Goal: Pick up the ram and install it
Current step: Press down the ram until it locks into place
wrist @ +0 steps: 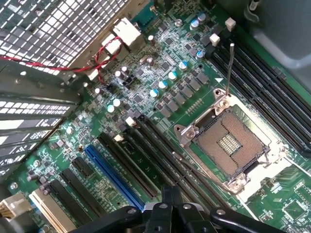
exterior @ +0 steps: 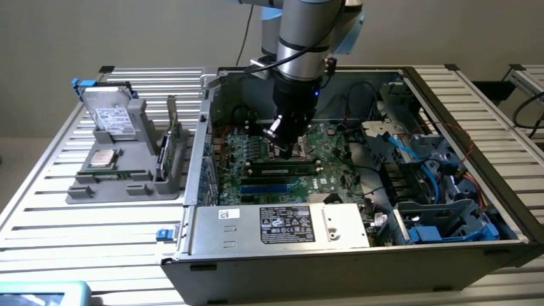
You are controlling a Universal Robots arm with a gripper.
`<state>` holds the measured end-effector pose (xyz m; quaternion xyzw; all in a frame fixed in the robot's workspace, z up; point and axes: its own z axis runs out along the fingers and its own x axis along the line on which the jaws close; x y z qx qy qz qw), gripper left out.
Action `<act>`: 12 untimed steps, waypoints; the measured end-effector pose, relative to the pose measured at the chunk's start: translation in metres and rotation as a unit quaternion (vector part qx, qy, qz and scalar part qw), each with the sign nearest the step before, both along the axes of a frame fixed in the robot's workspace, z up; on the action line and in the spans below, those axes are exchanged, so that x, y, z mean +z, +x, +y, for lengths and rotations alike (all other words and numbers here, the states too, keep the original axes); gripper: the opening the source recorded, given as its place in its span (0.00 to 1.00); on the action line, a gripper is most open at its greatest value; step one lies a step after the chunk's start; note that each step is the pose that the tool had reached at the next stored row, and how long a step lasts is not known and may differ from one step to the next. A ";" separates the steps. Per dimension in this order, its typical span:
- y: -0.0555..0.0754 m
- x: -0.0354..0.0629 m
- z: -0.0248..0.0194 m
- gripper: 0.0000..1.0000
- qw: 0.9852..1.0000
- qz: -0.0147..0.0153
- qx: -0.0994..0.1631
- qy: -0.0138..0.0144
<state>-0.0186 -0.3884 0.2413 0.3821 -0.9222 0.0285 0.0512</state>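
1. My pincer [exterior: 284, 148] hangs inside the open computer case [exterior: 476, 252], just above the motherboard [exterior: 327, 143] near its middle.
2. In the wrist view my fingertips [wrist: 167, 206] sit pressed together with nothing between them; the pincer is closed and has hold of nothing.
3. The ram [exterior: 283, 170] lies seated in a black slot on the motherboard, just below my pincer in the exterior view, lengthwise across the board with clips at both ends.
4. Nearer the front of the case from it runs a blue slot [exterior: 272, 185], and beyond that the silver power supply [exterior: 285, 224] with its white label fills the case's front edge.
5. On the exterior view's right the case holds drive bays with blue cables [exterior: 425, 185].
6. From the wrist I see the open CPU socket [wrist: 228, 145], its lever upright, with rows of black slots alongside and a blue slot [wrist: 114, 177] near my fingers.
7. Outside the case, on the exterior view's left, a grey parts tray [exterior: 127, 185] rests on the slatted table [exterior: 51, 210]. It holds a silver hard drive [exterior: 111, 115] leaning upright, a CPU chip [exterior: 102, 158] lying flat, and a green expansion card [exterior: 170, 150] on edge.
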 end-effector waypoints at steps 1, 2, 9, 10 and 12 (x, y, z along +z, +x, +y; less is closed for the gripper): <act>0.000 0.0000 0.0000 0.11 1.000 0.000 -0.007 0.000; 0.000 0.0000 0.0000 0.11 1.000 0.000 -0.013 0.000; 0.000 0.0000 0.0000 0.11 0.998 -0.002 -0.059 0.000; 0.000 0.0000 0.0000 0.11 0.998 -0.002 -0.065 0.000; 0.000 0.0000 0.0000 0.11 0.997 -0.002 -0.078 0.000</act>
